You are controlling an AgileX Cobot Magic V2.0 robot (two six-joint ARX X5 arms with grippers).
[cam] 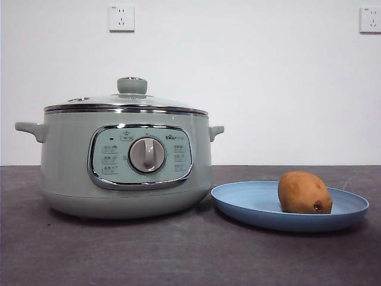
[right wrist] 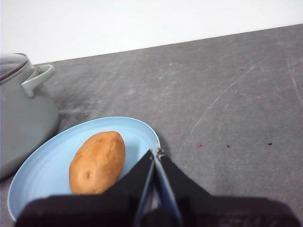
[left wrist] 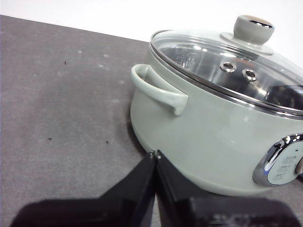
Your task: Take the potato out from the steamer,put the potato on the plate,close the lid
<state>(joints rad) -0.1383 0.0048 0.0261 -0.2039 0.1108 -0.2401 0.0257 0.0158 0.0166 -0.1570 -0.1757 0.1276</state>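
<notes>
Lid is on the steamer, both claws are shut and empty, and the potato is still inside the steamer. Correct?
Not quite. The potato lies on the plate, as the front view shows. The lid is on the steamer, and the left claw and right claw are shut and empty.

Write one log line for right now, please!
brown oval potato: on light-blue round plate | domed glass lid: on sage-green steamer pot | left gripper, right gripper: shut

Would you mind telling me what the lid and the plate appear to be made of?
The lid looks like clear glass: the pot's inside shows through it, within a shiny steel-like rim. The plate is matte light blue, probably plastic or glazed ceramic; the look leaves that open.
</notes>
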